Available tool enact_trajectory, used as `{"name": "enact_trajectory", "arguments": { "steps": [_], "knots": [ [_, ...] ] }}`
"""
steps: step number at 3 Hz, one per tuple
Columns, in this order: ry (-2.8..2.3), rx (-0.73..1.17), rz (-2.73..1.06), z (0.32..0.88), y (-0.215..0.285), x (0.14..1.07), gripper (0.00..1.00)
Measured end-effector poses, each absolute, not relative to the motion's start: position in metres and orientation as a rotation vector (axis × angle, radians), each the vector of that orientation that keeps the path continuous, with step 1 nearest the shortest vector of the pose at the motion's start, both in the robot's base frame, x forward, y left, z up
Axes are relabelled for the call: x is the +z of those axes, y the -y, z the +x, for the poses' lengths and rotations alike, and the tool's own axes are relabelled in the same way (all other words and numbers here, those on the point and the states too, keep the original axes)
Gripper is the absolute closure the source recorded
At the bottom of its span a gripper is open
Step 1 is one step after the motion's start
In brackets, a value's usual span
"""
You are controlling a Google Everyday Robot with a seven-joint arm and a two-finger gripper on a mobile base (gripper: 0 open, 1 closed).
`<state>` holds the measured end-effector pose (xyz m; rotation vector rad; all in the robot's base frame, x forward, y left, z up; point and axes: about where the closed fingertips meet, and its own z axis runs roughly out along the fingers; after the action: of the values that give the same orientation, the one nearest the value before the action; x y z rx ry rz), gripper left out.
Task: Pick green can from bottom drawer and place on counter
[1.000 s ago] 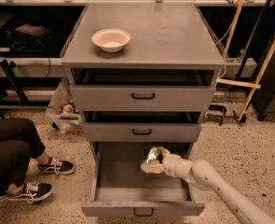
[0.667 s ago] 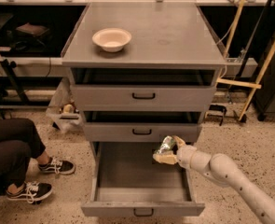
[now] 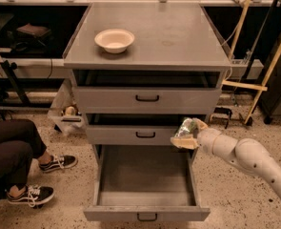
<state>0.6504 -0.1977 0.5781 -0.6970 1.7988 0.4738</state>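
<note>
— Over the right side of the open bottom drawer (image 3: 147, 178), where do we see the arm (image 3: 245, 156)?
— We see it coming in from the lower right corner. Its pale segments slope up and to the left, and the wrist ends just in front of the cabinet's right edge.
— And the gripper (image 3: 184, 136)?
— We find it level with the middle drawer (image 3: 130, 135), by the right end of that drawer's front. Its jaws are pressed in on the green can (image 3: 186, 126), pinching it between them.
— How does the can sit?
— We see it tilted, its green body showing above a cream-coloured pad. It is held in the air well above the bottom drawer's base, and we cannot make out anything else touching it.
— The drawer itself?
— We see it pulled far out, with its small black handle at the front facing us. The middle drawer and the top drawer (image 3: 147, 99) each show a dark gap above their fronts.
— The counter (image 3: 173, 32)?
— We see a cream bowl (image 3: 114, 40) on its left part, well apart from the can. Left of the cabinet, a seated person (image 3: 11, 147) in dark trousers rests black-and-white sneakers (image 3: 56, 162) on the speckled floor (image 3: 225, 194).
</note>
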Motion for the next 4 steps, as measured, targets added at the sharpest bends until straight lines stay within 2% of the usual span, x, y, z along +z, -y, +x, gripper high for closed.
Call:
{"name": "enact_trajectory", "arguments": {
  "steps": [1, 2, 4],
  "knots": [
    [-1.797, 0.466, -0.695, 0.648, 0.207, 0.583, 1.0],
    [-1.73, 0.399, -0.656, 0.644, 0.218, 0.663, 1.0],
    [-1.523, 0.31, -0.696, 0.672, 0.183, 0.934, 1.0]
  ]
}}
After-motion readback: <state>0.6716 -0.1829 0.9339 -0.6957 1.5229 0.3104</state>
